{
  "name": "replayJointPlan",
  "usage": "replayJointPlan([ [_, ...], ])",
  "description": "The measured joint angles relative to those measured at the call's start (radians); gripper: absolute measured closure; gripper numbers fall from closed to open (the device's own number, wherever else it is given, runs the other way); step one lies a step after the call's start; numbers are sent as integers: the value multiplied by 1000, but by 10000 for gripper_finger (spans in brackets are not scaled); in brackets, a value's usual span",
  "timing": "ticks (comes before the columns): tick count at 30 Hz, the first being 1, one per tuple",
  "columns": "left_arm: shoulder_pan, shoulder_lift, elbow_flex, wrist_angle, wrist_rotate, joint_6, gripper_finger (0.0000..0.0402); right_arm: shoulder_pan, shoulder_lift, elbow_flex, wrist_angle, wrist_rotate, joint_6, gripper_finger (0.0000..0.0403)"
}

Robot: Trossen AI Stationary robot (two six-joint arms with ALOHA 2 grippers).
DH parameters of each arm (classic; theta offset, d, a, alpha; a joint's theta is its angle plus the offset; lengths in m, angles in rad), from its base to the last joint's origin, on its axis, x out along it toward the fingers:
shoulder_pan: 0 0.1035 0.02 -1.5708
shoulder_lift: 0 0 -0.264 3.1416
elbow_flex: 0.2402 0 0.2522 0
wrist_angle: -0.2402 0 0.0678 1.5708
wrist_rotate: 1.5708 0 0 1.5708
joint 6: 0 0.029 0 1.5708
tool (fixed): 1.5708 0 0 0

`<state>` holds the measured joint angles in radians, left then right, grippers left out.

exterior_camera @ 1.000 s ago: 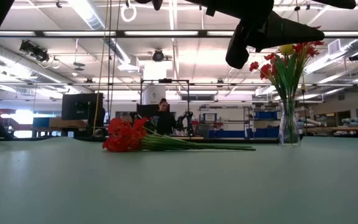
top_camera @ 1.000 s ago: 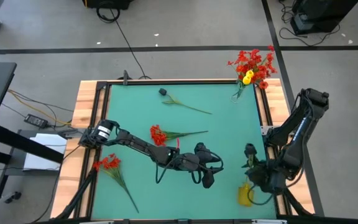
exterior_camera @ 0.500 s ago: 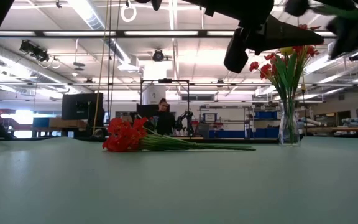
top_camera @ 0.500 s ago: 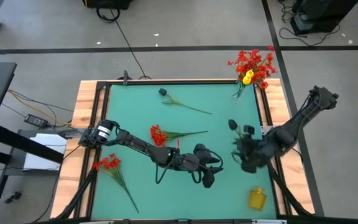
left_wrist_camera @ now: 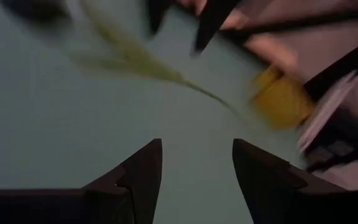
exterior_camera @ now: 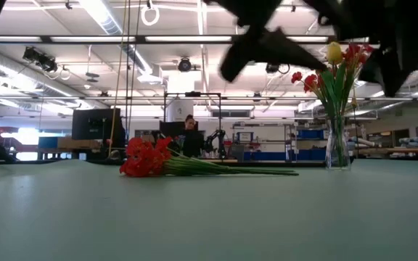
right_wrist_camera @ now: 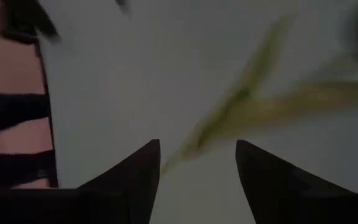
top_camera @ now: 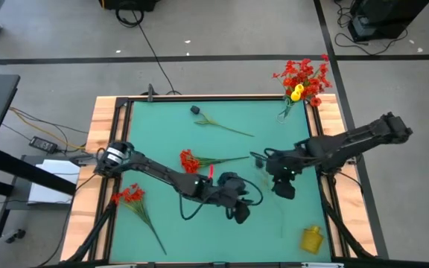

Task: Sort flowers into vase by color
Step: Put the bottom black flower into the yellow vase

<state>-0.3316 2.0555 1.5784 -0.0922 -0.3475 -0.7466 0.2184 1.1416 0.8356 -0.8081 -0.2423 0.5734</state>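
A yellow vase is on the green mat near the right front corner; it and a leafy stem (left_wrist_camera: 166, 74) show in the left wrist view. My right gripper (top_camera: 281, 186) hovers open left of and beyond it, over a blurred green stem (right_wrist_camera: 241, 99). My left gripper (top_camera: 238, 216) stands open near the mat's middle front, holding nothing. A glass vase (top_camera: 284, 112) at the far right corner holds red flowers and a yellow one (top_camera: 296, 93). Two red flowers (top_camera: 190, 160) (top_camera: 129, 195) and a dark-headed one (top_camera: 197, 110) lie flat on the mat.
The mat sits in a wooden frame (top_camera: 103, 134) with black rails. In the low view the red flower (exterior_camera: 147, 159) lies mid-table, the vase (exterior_camera: 337, 145) stands to the right, and a person (exterior_camera: 191, 134) is far off in the room. Bare mat lies along the far left.
My right gripper has swung from the near right corner, beside the yellow vase, toward the table's middle and far side, rolling as it went. The yellow vase stays on the mat, now uncovered. My left gripper has shifted a little toward the table's left and tipped.
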Motion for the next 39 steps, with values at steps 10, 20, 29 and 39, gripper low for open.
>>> replayJointPlan([
  [10,-38,-57,0,-165,-3,-233,200,-79,92,0,-100,-252,182,186],
  [20,-54,-42,0,-1,3,28,200,137,54,0,-271,-228,86,185],
  [29,-63,1,0,137,26,143,200,421,85,0,-190,-150,403,192],
  [39,-58,13,0,135,34,186,200,592,149,-24,-146,-56,610,232],
])
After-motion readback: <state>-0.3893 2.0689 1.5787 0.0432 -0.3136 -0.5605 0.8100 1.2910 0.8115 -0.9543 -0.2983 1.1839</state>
